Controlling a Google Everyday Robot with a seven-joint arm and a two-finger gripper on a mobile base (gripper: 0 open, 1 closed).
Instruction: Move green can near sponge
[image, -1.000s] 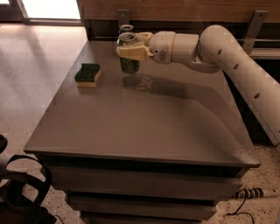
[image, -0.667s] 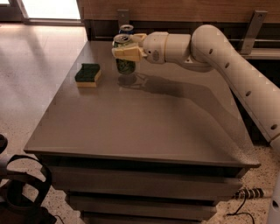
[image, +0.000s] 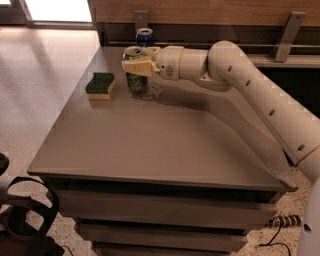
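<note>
The green can, mottled green and black with a silver top, stands upright on the grey table at its far left. My gripper reaches in from the right and is shut on the can's upper part. The sponge, dark green on top with a pale yellow base, lies flat just left of the can with a small gap between them.
A blue can with white lettering stands at the table's far edge behind the green can. A wooden wall with metal brackets runs behind the table. My white arm crosses the right side. The floor lies to the left.
My gripper has carried the green can leftward toward the sponge, and the can now stands on the table beside it.
</note>
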